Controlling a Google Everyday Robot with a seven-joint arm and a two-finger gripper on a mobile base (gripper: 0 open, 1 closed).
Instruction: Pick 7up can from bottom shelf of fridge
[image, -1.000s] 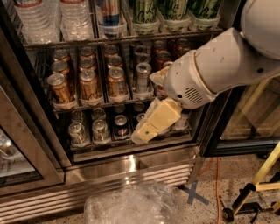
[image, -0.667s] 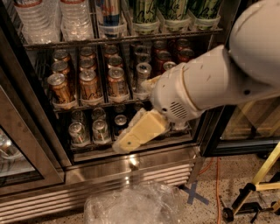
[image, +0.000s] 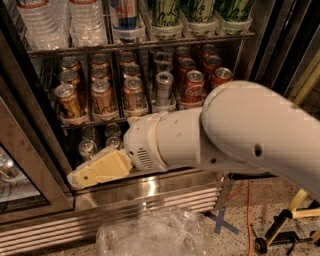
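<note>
The fridge (image: 150, 192) stands open in front of me, its steel base below. The bottom shelf (image: 100, 142) shows only at its left part, where a few silver-topped cans (image: 87, 148) stand in lanes; the rest is hidden behind my white arm (image: 225, 132). I cannot tell which can is the 7up can. My gripper (image: 82, 176), cream-coloured, is at the lower left in front of the shelf's front edge, just below those cans.
The rack above holds brown cans (image: 102, 97), a silver can (image: 164, 87) and red cola cans (image: 194, 86). Water bottles (image: 65, 22) and green cans (image: 167, 15) stand higher. A glass door (image: 25, 170) is at left. A crumpled clear plastic bag (image: 155, 232) lies on the floor.
My arm has swung left and closer to the camera, now covering most of the bottom shelf. The gripper has moved left and down toward the shelf's left front corner.
</note>
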